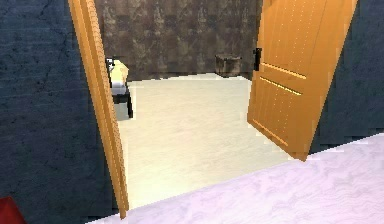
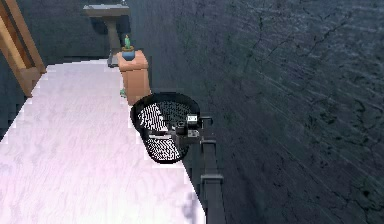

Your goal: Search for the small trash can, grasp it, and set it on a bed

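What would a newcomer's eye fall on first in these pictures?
First the black mesh trash can at the gripper, by the right edge of the pale floor in the arm side view. Next the open orange door at the forward view's right, with a small dark basket by the far wall.

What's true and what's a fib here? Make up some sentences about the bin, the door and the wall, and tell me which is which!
1. The trash can is black and made of mesh. True.
2. The orange door is shut tight. False: it stands swung open, and a pale floor shows through the doorway.
3. A small green thing sits on top of a little brown stand. True.
4. The wall beside the trash can is bright yellow. False: it is dark blue.
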{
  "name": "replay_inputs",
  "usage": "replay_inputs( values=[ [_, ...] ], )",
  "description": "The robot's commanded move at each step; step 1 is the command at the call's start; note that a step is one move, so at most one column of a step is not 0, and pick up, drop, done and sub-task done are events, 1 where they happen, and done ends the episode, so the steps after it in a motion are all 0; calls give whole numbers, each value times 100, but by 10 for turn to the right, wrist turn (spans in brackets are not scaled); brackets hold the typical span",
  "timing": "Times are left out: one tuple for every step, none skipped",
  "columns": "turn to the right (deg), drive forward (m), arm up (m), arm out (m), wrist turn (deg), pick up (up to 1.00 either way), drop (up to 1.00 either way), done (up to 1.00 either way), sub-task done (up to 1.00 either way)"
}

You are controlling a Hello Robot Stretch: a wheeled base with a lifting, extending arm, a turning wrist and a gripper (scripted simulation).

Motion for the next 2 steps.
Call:
replay_inputs(
  values=[
    [0,0,26,0,0,0,0,0,0],
    [0,0,0,0,-450,0,0,0,0]
  ],
)
